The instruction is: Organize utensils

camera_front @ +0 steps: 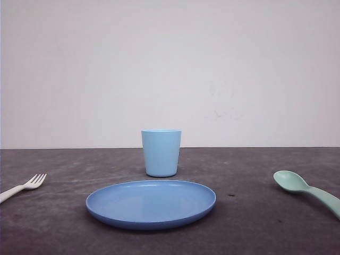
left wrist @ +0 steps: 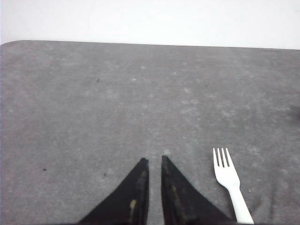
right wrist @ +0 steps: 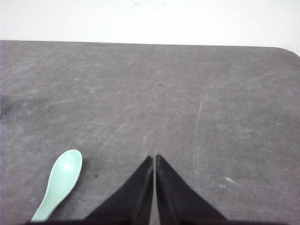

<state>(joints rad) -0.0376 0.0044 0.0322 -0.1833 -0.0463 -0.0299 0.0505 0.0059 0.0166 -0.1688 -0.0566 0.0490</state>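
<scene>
Plate: a round blue plate (camera_front: 151, 203) lies flat on the dark grey surface (camera_front: 249, 223), centre front.
Cup: a light blue cup (camera_front: 161, 152) stands upright just behind the plate, apart from it.
Fork: a small white plastic fork (camera_front: 24, 187) with four tines lies well to the left of the plate, tines pointing toward it.
Spoon: a mint-green plastic spoon (camera_front: 308, 191) lies well to the right of the plate, oval bowl nearer it.
Left tool (left wrist: 154, 161): black fingers nearly together, clenched on nothing, beside the fork (left wrist: 230, 183), not touching.
Right tool (right wrist: 154, 158): fingers closed, empty, near the spoon (right wrist: 59, 182).
Writing: none readable.
</scene>
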